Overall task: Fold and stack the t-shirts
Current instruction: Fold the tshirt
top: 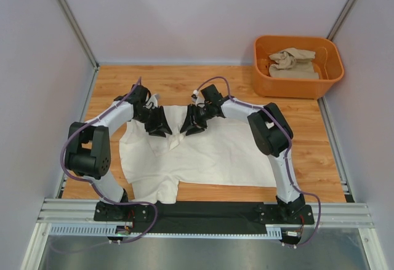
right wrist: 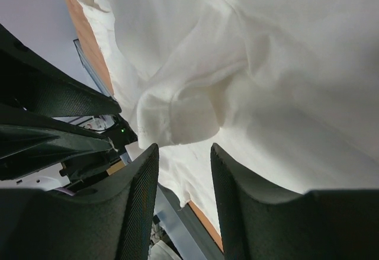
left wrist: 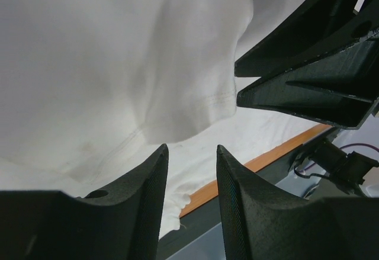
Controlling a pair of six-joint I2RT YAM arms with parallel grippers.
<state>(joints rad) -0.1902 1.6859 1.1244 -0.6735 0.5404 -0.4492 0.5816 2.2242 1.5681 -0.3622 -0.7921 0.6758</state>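
Observation:
A cream-white t-shirt [top: 215,153] lies spread on the wooden table, with a rumpled flap near its far middle edge. My left gripper [top: 159,124] and right gripper [top: 192,122] hover side by side over that far edge, tips pointing down and toward each other. In the left wrist view the left gripper [left wrist: 191,150] stands open, and nothing sits between its fingers; white fabric [left wrist: 89,64] lies beyond. The right gripper [right wrist: 185,148] is open too, just short of a folded hem flap [right wrist: 183,115]. A sandy beige t-shirt [top: 294,64] lies crumpled in the tub.
An orange plastic tub [top: 298,88] stands at the back right corner of the table. Grey walls close in the left, right and back. A metal rail with the arm bases [top: 203,211] runs along the near edge. The shirt's near hem hangs close to that edge.

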